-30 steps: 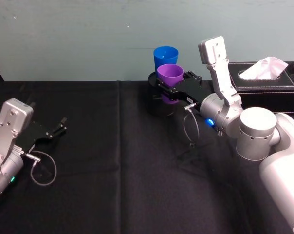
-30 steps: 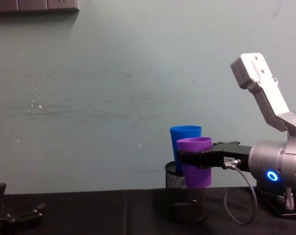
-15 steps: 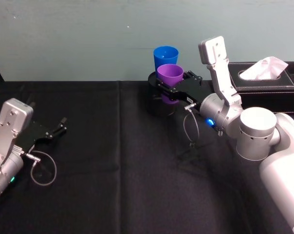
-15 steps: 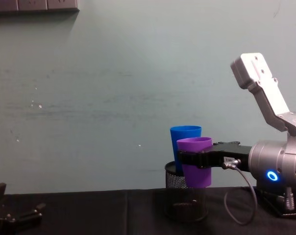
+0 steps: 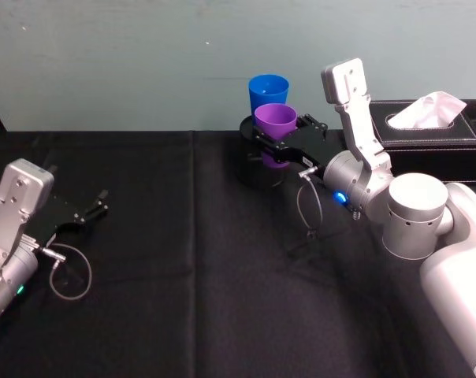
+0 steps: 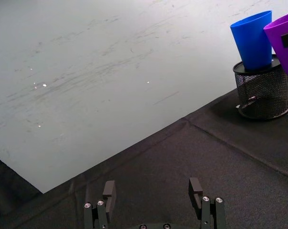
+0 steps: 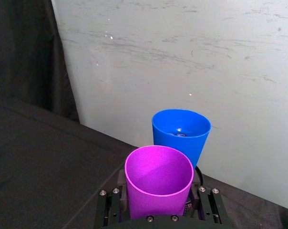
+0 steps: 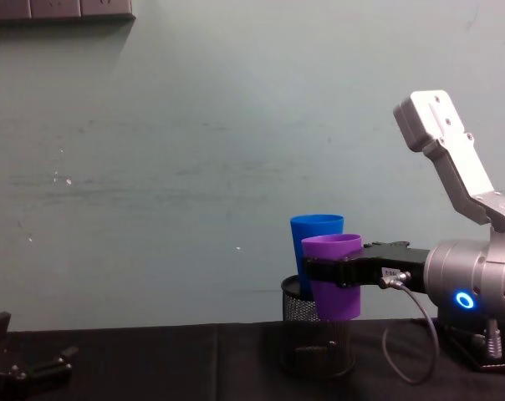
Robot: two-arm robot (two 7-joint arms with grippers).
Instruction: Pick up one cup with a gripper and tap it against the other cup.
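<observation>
Purple cup held aloft by right gripper beside blue cup.

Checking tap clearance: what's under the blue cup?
The blue cup stands on an upturned black mesh pen holder on the table. Its base rests on the holder's closed top. The right gripper holds the purple cup beside it.

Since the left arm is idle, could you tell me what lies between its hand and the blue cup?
Bare black tablecloth, as the head view shows. The left hand, open, rests far from the blue cup, which stands on an upturned mesh holder.
</observation>
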